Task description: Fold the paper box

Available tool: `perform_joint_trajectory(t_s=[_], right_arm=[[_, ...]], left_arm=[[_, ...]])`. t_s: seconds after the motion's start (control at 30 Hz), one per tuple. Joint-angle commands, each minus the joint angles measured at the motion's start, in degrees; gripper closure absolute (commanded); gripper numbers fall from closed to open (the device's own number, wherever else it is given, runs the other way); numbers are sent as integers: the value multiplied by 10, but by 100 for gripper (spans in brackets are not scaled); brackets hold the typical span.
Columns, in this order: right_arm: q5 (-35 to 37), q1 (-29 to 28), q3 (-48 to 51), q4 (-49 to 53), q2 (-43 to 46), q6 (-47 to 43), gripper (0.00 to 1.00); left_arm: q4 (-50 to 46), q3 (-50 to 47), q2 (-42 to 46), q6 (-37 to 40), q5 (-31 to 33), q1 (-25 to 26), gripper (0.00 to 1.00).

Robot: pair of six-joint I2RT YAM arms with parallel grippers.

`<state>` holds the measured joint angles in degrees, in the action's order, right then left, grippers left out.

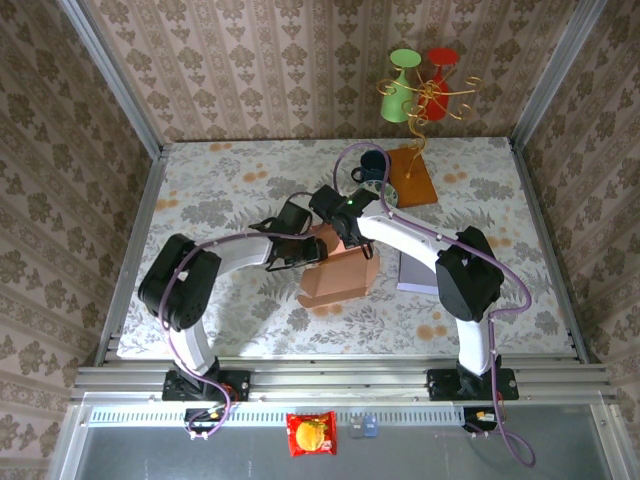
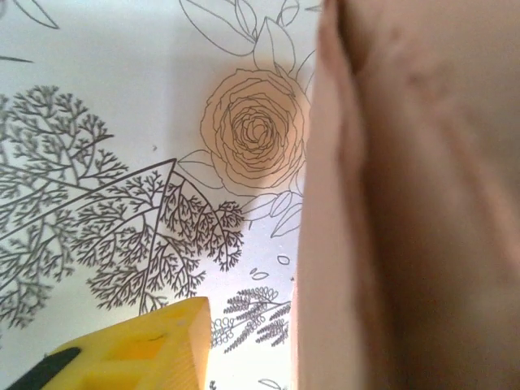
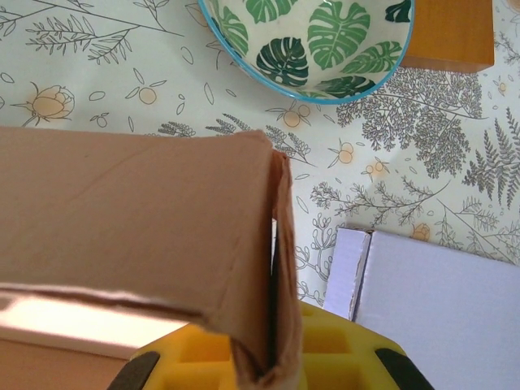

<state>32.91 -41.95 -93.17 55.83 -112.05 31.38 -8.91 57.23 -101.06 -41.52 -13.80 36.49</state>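
The table [image 1: 220, 190], covered in a flowered cloth, is taking up the middle of the top view, with patterned walls standing around it. Two arms are reaching in from the bottom edge: the left arm [image 1: 230, 255] is bending in from the lower left and the right arm [image 1: 420, 235] is curving in from the lower right, and both are meeting at the centre of the frame.

The paper box [image 1: 340, 275] is sitting there, brown and partly raised, just below the centre of the top view. The right claw [image 3: 268, 370] is clenching one upright wall of it. In the right wrist view the cardboard edge is running down between the two yellow pads [image 3: 341, 357] at the bottom of the frame. The left claw [image 1: 310, 252] is resting against the box's upper left side. In the left wrist view one yellow finger [image 2: 138, 349] is showing at the lower left and the brown wall is filling the right half, and this claw is opening.

A flat pale box [image 1: 415, 272] is lying just right of the brown one. Above it, a wooden base [image 1: 412, 180] is carrying a gold wire stand with a green cup [image 1: 400, 85] and a red cup [image 1: 438, 68] – both at the upper right. A leaf-patterned bowl [image 3: 313, 41] is sitting beside that base. A red snack packet [image 1: 311, 434] is lying at the bottom centre, off the table.
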Motion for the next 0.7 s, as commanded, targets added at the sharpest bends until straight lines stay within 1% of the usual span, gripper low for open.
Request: perform_joint_trajectory(t_s=[0.0, 0.13, 0.33, 0.47, 0.57, 0.67], right_arm=[[7, -4, 10, 3, -1, 19, 100], [3, -3, 7, 6, -3, 18, 100], [-5, -3, 6, 6, -4, 20, 100], [-9, -3, 6, 6, -2, 21, 100], [-12, -3, 7, 7, -2, 21, 100], [-16, -3, 10, 7, -3, 22, 100]], left_arm=[[29, -10, 39, 17, -13, -9, 56], [31, -15, 58, 33, -12, -17, 55], [15, -7, 57, 48, 2, -29, 55], [-12, 10, 44, 59, 24, -29, 58], [-8, 14, 41, 63, 37, -27, 63], [-7, 22, 30, 67, 44, -22, 65]])
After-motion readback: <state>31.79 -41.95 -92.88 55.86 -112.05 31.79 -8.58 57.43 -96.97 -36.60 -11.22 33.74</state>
